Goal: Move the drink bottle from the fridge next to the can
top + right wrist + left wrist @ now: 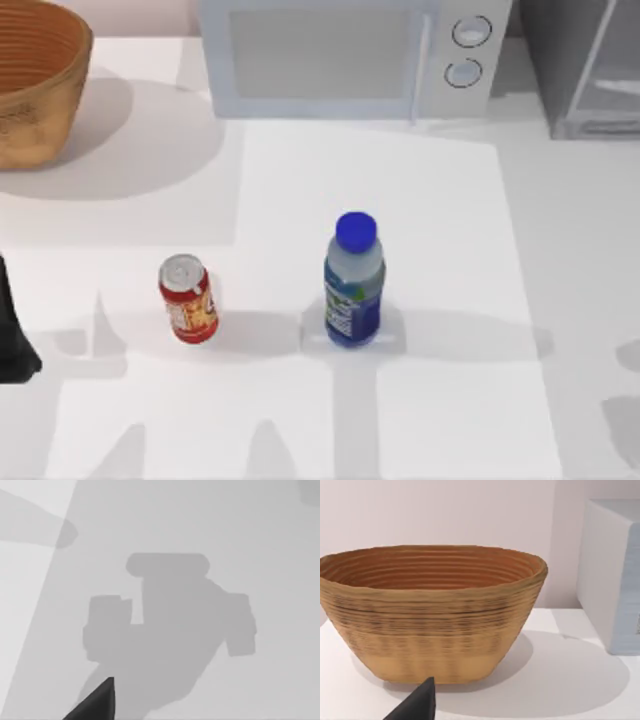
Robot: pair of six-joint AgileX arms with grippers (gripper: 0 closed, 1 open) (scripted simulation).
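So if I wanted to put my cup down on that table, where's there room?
The bare strip between the can and the bottle is free, as is the wide stretch from those two back to the microwave. The near edge in front of them is open too. The back is crowded: basket, microwave, fridge.

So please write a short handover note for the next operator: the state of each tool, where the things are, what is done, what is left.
Left arm: parked at the table's left edge, facing the basket.
Right arm: over bare table.
Drink bottle: upright on the table, right of the can, with a gap between them.
Fridge: far right corner, beside the microwave.
Done: bottle out of the fridge and set near the can.
Left: probably nothing, unless the bottle should stand closer.
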